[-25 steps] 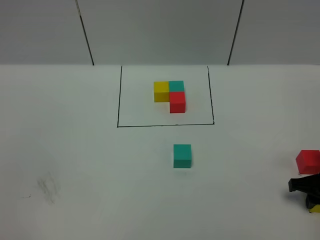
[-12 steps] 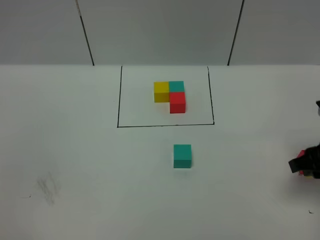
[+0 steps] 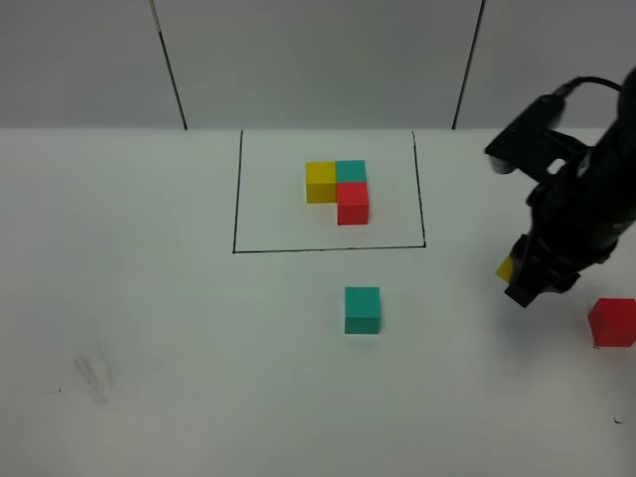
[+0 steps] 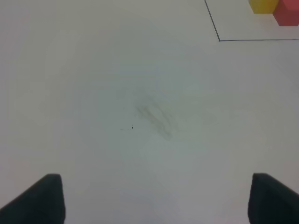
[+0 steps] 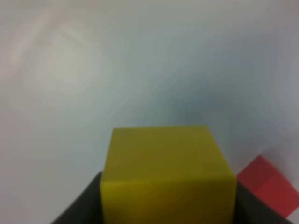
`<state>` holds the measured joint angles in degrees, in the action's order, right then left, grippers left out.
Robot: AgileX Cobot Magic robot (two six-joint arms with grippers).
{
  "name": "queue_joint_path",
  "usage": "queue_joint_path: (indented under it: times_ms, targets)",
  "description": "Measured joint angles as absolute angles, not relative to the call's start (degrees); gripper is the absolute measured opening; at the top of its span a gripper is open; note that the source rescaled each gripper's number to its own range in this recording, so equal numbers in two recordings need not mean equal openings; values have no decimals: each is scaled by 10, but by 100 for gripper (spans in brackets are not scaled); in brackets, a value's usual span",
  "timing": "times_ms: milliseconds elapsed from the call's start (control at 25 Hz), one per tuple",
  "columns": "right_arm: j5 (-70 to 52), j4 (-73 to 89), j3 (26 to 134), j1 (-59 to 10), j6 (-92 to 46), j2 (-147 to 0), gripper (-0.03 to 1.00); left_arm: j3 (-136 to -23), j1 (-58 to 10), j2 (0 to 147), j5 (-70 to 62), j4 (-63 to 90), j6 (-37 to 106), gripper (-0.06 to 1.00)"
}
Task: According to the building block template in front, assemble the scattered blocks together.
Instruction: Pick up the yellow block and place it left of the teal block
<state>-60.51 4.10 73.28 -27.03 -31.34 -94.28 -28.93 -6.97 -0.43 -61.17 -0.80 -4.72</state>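
yellow pick is being confirmed: the small matte yellow cube (image 3: 505, 268) is now being carried clear of the white worktop (image 3: 179, 328), clamped between the fingers of the right hand (image 3: 517, 282). a second ago that hand was only being seen low at the right edge of the high view, beside the small matte red cube (image 3: 611, 322). now the arm is being swung up and inward, toward the middle. in the right wrist view the gap between the dark fingers is being filled by the yellow cube, so the grip is being read as sound, though the view is blurred.

the red cube is being left flat on the worktop near the right edge, apart from the hand, in about the same spot as before. the small matte teal cube (image 3: 362, 309) is being left untouched just on the near side of the thin black drawn frame (image 3: 237, 199), inside which the joined yellow-teal-red l-shaped template (image 3: 338, 189) is sitting.

the left hand (image 4: 159, 200) is being held with its fingers wide apart over bare worktop near a faint grey smudge (image 4: 154, 119), with nothing between them.

judgement: the transport step is being started. going by the template, yellow is probably being taken to the teal cube's left side, and red is being left for later. risk: teal being nudged at set-down.
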Motion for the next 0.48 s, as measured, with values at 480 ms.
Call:
queue_joint_path:
  times_ms: [480]
  targets:
    - [-685,-18,995,-405,-394,-1162,1,-289,-70,-4,-612,-8,-47,76]
